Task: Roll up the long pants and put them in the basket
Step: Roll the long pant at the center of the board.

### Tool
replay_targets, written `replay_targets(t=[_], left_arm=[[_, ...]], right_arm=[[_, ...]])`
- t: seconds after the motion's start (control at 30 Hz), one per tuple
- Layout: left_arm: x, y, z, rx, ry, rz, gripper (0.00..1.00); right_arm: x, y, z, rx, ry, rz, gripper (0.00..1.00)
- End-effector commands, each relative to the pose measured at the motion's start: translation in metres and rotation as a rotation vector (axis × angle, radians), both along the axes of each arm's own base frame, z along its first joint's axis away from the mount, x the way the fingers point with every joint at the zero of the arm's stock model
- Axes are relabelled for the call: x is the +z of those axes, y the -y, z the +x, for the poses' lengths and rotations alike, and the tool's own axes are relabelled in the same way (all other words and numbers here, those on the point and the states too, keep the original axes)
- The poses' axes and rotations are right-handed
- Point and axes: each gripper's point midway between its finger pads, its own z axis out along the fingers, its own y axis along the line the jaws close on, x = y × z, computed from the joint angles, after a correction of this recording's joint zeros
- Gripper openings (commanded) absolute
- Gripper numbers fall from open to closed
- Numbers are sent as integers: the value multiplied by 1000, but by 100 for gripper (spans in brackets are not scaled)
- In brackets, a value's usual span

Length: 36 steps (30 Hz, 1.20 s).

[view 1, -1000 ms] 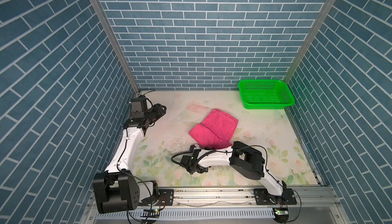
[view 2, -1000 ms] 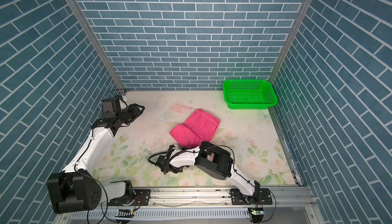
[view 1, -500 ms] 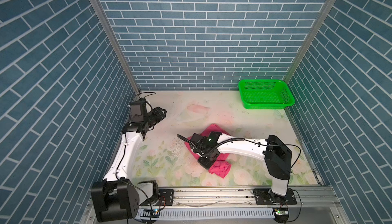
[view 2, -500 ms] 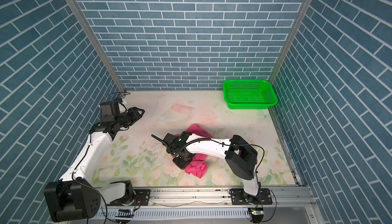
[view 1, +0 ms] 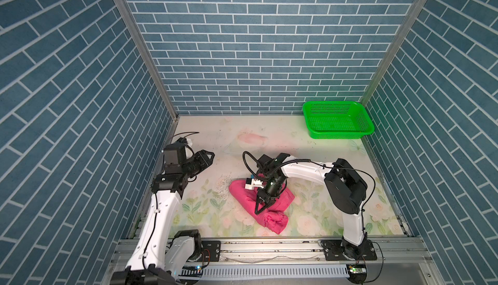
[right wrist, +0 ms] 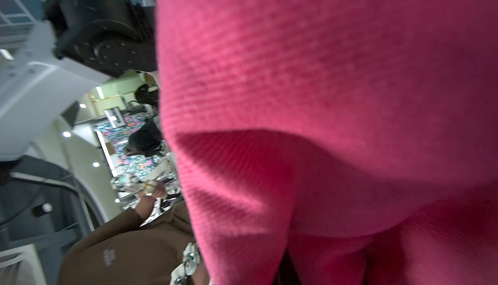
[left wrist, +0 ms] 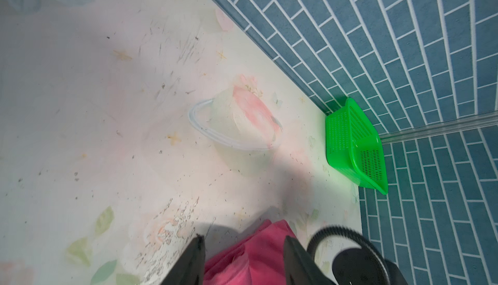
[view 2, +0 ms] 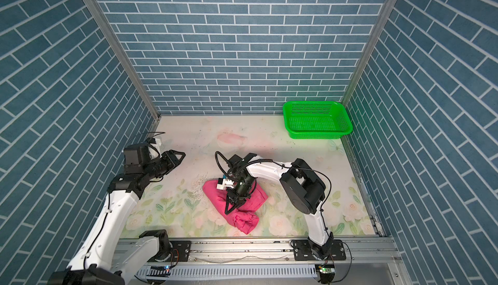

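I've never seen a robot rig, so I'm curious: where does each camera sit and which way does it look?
Both top views: high in front, looking down; left gripper, right gripper, pants and basket all show.
Left wrist: behind the left gripper, looking over the table toward the basket; its fingers show.
Right wrist: behind the right gripper, facing the room outside; pants fill most, a black joint shows.
Shared: top and left wrist views both show pants and basket.

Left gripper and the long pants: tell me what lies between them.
Only bare floral mat, scuffed with dark specks, between the left gripper and the long pants. Both top views show it.
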Motion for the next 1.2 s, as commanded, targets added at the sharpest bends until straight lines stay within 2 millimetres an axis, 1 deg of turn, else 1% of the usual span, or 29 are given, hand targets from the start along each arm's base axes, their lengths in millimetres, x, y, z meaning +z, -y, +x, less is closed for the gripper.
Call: replay_targets(t=[0.0,0.1,0.23,0.3,0.37,0.57,0.7,0.83,1.0,1.1,1.17], left_arm=[[-23,8,-24,-16,-86,-41,50],[-28,16,-36,-18,-88,-73,50],[-31,37,-51,-32,-80,-129,49],[-35,54,-57,-55,-86,-142,48],[-37,75,-60,-91,-88,-156,48],[-35,135,-60,-210,-85,-138,49],[-42,163,-58,-267,-95,-120,49],[-48,183,-60,-304,-102,-135,49],[-54,204,-64,-357,-119,-117,49],[-53,212,-68,-383,-125,-110,49],[-51,212,-70,-395,-128,-95,49]], right_arm=[[38,-5,0,-43,-202,172,0],[54,-4,10,-79,-216,218,0],[61,5,17,-122,-209,230,0],[62,10,17,-139,-213,227,0],[60,15,16,-154,-218,212,0],[48,28,10,-174,-208,141,0],[43,37,7,-186,-188,95,0],[38,46,6,-207,-176,62,0],[25,59,2,-240,-176,-11,0],[17,65,0,-262,-184,-44,0],[12,69,1,-280,-187,-66,0]])
